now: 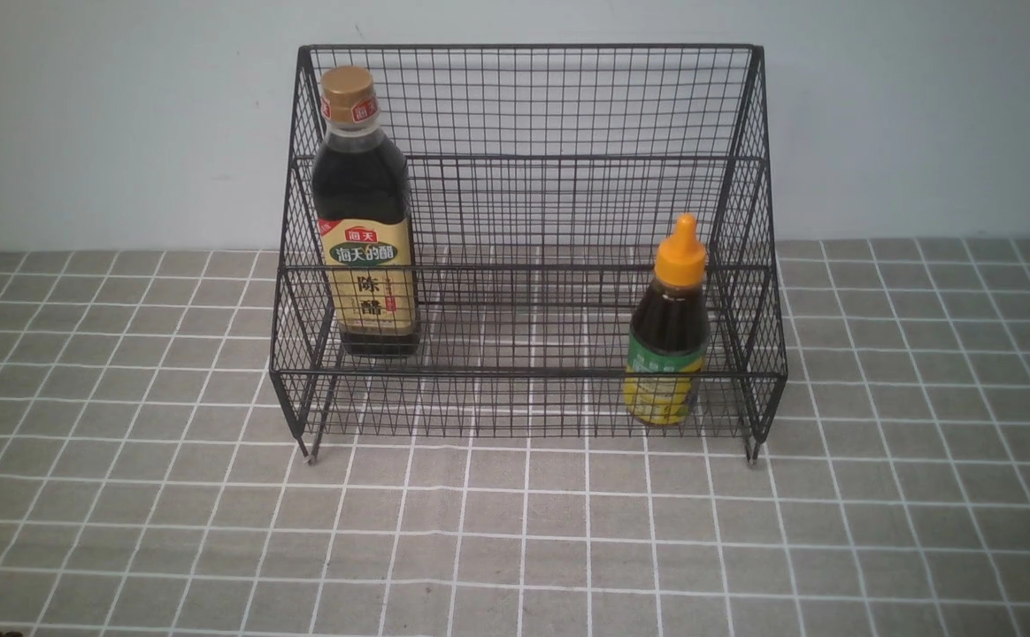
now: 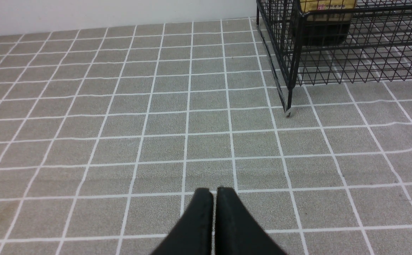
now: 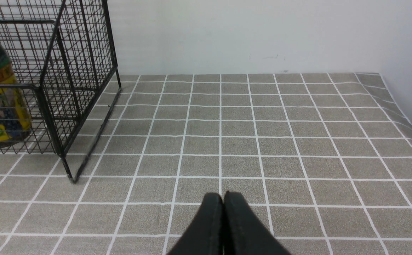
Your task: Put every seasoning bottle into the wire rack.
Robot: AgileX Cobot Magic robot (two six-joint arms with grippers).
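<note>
- The desk (image 1: 524,504), under a white-lined grid cloth, carries the rack; the wall (image 1: 108,124) rises behind it.
- The rack (image 1: 524,368) holds both bottles, so the placing looks done, with nothing visible left to load.
- The tall bottle (image 1: 365,190) stands inside at the rack's left end, leaning slightly, gold cap on.
- The short bottle (image 1: 668,332) is inside near the right end, tilted a little; whether its base sits flat I can't tell through the mesh.
- The left hand (image 2: 216,193) and right hand (image 3: 223,197) are both closed, holding nothing, well apart from the rack.
- The front mesh would stand in the way of any straightening; a low reach could snag it.
</note>
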